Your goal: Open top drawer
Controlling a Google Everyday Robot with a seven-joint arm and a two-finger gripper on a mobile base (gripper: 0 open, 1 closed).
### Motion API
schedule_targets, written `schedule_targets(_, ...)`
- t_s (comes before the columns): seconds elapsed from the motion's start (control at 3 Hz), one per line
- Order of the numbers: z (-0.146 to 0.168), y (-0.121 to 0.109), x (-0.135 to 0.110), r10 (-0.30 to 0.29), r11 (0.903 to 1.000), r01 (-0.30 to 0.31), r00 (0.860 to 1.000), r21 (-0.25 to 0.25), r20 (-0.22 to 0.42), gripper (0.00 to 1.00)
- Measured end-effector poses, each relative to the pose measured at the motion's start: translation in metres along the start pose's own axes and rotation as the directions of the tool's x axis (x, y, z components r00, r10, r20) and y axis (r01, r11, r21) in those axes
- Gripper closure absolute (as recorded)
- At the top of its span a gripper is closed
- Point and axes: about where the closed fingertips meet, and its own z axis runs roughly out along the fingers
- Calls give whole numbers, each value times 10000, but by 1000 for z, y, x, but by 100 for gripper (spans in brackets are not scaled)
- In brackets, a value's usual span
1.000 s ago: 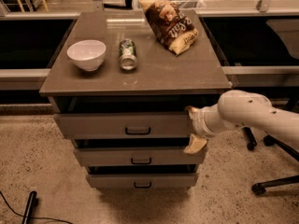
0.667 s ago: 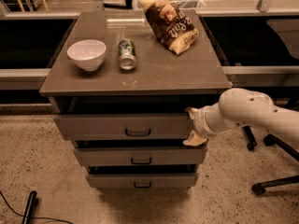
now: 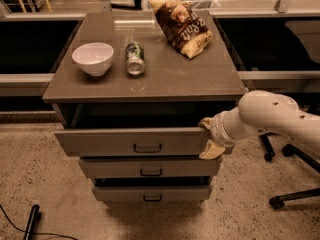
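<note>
The top drawer (image 3: pixel 135 142) is the tallest and widest grey-brown front of the three, with a small black bracket handle (image 3: pixel 147 148) at its centre. It stands pulled out a little from the cabinet, with a dark gap above its front panel. My gripper (image 3: pixel 207 138) sits against the right end of this front panel, on a white arm (image 3: pixel 270 116) that reaches in from the right. The drawer's inside is in shadow.
On the cabinet top (image 3: pixel 185 79) are a white bowl (image 3: pixel 93 58), a can on its side (image 3: pixel 134 58) and a chip bag (image 3: pixel 182 26). Two narrower drawers (image 3: pixel 150 169) sit below. Office chair legs (image 3: pixel 292 196) stand at the right, and a black cable (image 3: pixel 31 221) lies at the lower left.
The top drawer's front has come a little further out of the cabinet, and my gripper has moved with it at its right end.
</note>
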Motion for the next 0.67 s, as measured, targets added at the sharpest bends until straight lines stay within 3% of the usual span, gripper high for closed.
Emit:
schedule_targets(0.33, -2, -1, -1, 0, 10000, 0, 10000, 0, 0, 5)
schedule_targets(0.67, -2, -1, -1, 0, 10000, 0, 10000, -1, 0, 0)
